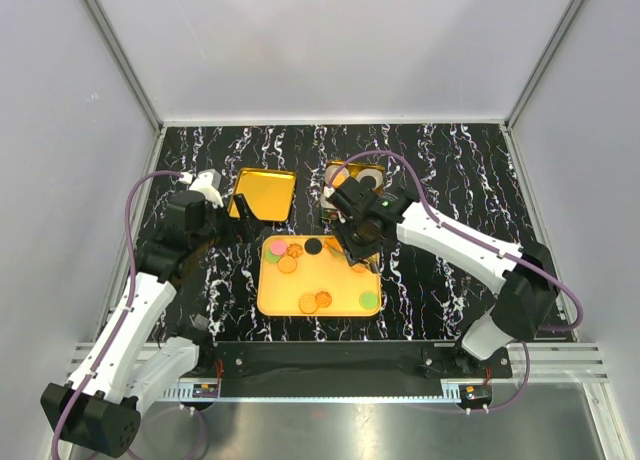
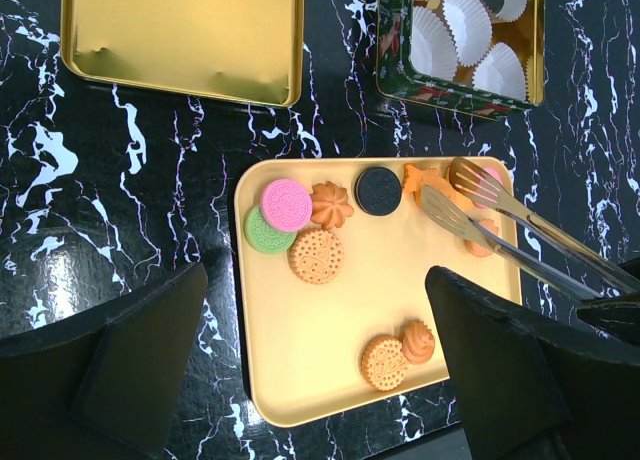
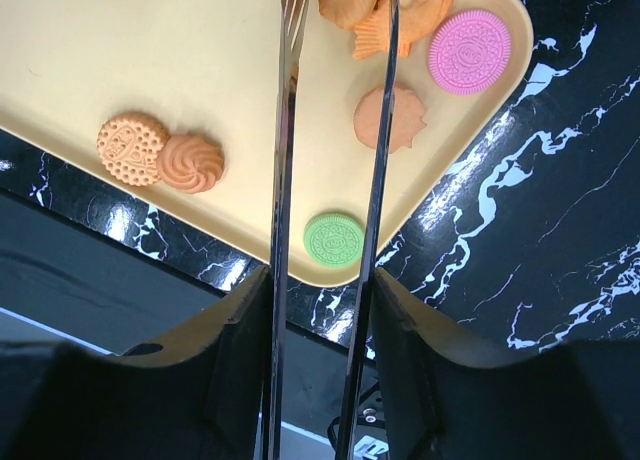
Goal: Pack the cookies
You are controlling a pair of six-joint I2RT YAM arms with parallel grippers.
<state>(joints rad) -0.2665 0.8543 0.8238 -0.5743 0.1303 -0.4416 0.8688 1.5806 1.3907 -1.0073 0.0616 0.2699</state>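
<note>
The left gripper point(image 1: 228, 220) hovers by the gold lid point(image 2: 180, 30), fingers spread and holding nothing. Most cookies point(image 2: 317, 256) lie on the yellow tray point(image 2: 300, 360). The right gripper point(image 3: 320, 300) clamps tongs point(image 2: 480, 210), whose tips are at orange cookies. In the tin point(image 2: 450, 92), most paper cups point(image 2: 465, 20) look empty, so packing seems barely begun.

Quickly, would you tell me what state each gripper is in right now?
Left gripper: open, holding nothing.
Right gripper: closed on the tongs, their tips at the orange cookies.
</note>
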